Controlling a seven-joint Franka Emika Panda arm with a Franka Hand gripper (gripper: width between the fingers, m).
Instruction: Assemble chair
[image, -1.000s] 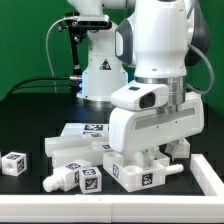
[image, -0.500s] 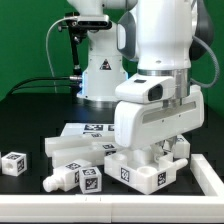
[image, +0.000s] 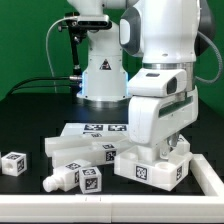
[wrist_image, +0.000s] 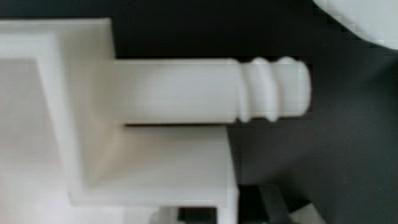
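While the arm reaches low over the black table (image: 30, 125) on the exterior view's right, I see the gripper (image: 163, 148) right down at a blocky white chair part (image: 150, 170), which lies on the table with a tag on its near face. From that camera the fingertips show below the arm's bulky hand. The jaws are drawn fully together, and I cannot tell whether they pinch any edge of the part. My wrist view is filled, very close up, by a white chair piece (wrist_image: 71, 120) with a round peg (wrist_image: 267, 92) jutting from it, its tip ringed by grooves. To the exterior view's left of the blocky part lie more loose parts. A tagged bar (image: 72, 146) is there, with a short piece with a rounded end (image: 78, 179) just in front of it and a small cube (image: 13, 163) well apart at the far left. The marker board (image: 97, 128) lies flat behind the bar, near the arm's base (image: 100, 75).
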